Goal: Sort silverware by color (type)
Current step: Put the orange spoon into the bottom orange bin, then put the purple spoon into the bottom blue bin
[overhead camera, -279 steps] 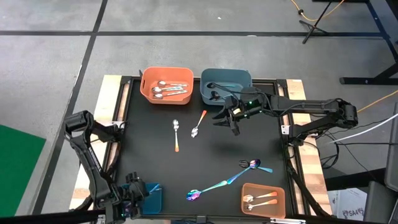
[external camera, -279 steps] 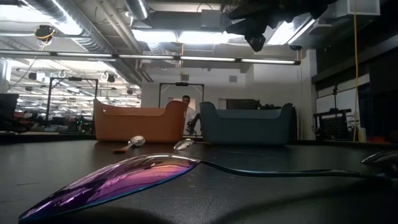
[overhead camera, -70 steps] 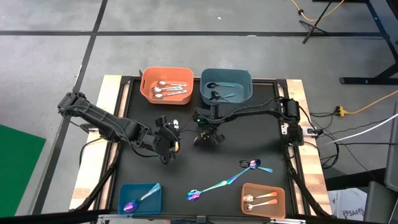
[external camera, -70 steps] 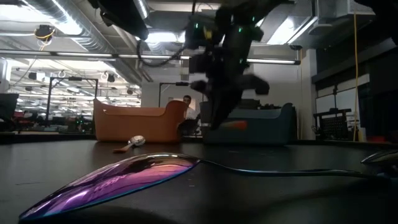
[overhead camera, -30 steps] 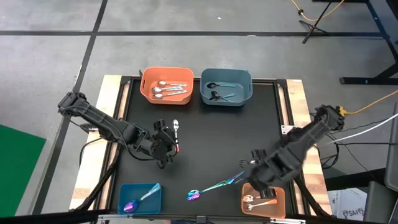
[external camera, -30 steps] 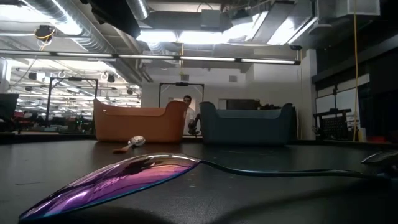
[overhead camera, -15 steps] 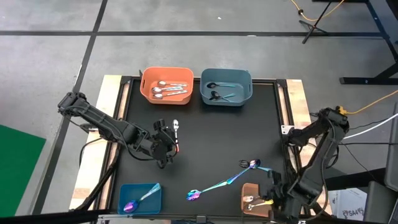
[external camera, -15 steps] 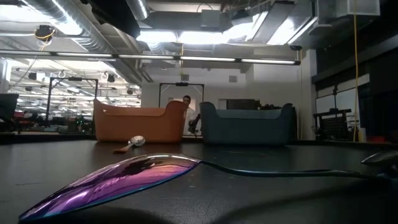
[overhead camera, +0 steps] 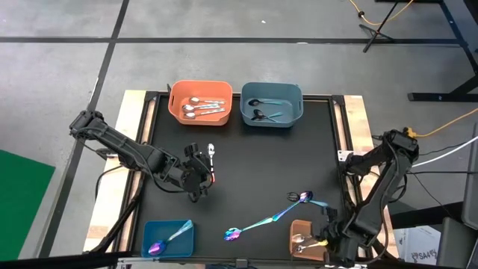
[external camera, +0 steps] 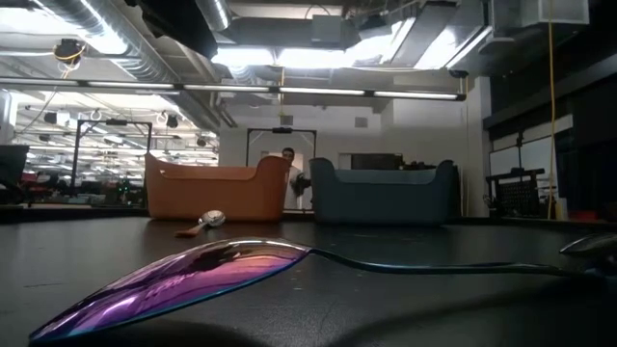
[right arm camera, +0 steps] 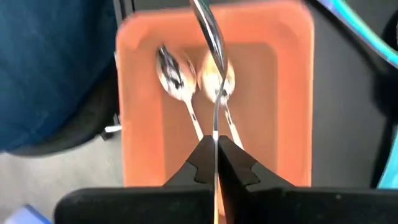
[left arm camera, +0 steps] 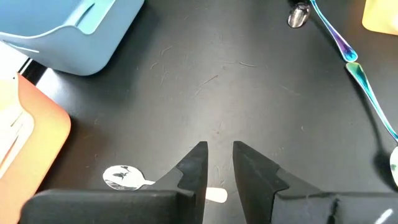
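My right gripper (overhead camera: 323, 237) hangs over the small orange bin (overhead camera: 296, 229) at the near right, shut on a spoon (right arm camera: 209, 37) whose bowl sticks out past the fingers. Two orange-handled spoons (right arm camera: 180, 81) lie in that bin. My left gripper (overhead camera: 200, 176) hovers mid-table, fingers a little apart, over an orange-handled spoon (overhead camera: 211, 153) lying flat on the black mat; in the left wrist view its bowl (left arm camera: 121, 177) shows beside the fingers. Two iridescent spoons (overhead camera: 258, 223) (overhead camera: 305, 198) lie flat near the front. My right gripper pinches the spoon's thin stem (right arm camera: 215, 134) between its two fingers, which hide the handle end. The fingers point steeply down from above and lie along the spoon. The spoon is lifted clear, its bowl end (right arm camera: 208, 28) lowest, over the small orange bin's inside.
A large orange bin (overhead camera: 200, 102) with silver spoons and a blue bin (overhead camera: 271, 103) with black spoons stand at the far edge. A small blue bin (overhead camera: 169, 237) with an iridescent spoon sits at the near left. A person shows far behind the table (external camera: 289, 159).
My right gripper has carried its spoon toward the table's near right corner and down, from mid-table to over the small orange bin, rolling its wrist on the way. It has closed on the spoon.
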